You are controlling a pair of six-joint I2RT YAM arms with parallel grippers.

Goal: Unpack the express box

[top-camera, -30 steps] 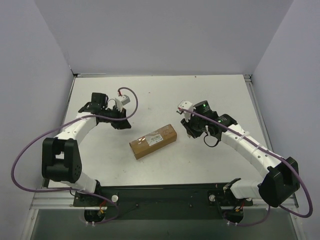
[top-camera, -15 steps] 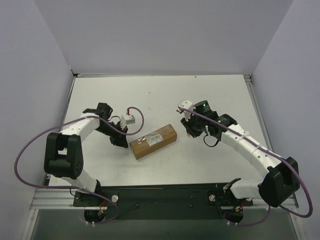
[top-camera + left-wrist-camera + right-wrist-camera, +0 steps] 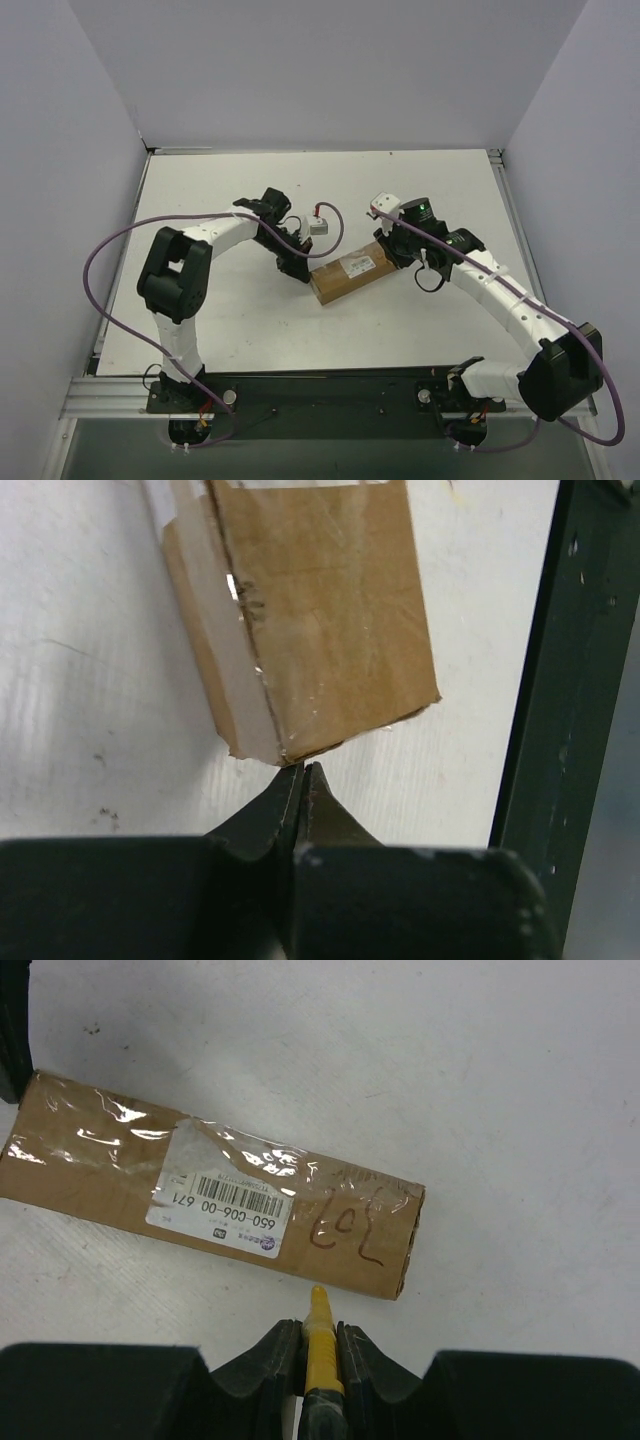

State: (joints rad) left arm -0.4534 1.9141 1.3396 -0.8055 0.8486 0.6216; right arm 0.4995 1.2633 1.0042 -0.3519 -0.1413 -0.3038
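My right gripper [image 3: 318,1328] sits at the bottom of the right wrist view. Its fingers are closed narrow on the utility knife [image 3: 319,1305]. The yellow tip pokes toward the long side of the express box [image 3: 200,1195] and stops just short of the cardboard, below the red scrawl. I reckon that lines the tip up for the tape.

My left gripper [image 3: 300,776], bottom centre of its own view, has its fingers pressed together on nothing. The tips are right at the box's lower corner, touching it. That reads to me as a push, since the carton has slid to the right.

The box lies flat on the white table [image 3: 480,1070], shipping label [image 3: 222,1210] up under clear tape, not yet opened. From above it's centre frame, slanting up to the right, with one of my grippers at each end.

For room, there's open table past the box's far side, in the upper part of the right wrist view. A dark rail [image 3: 560,680] runs down the right side of the left wrist view, near the box end, so little slack there.
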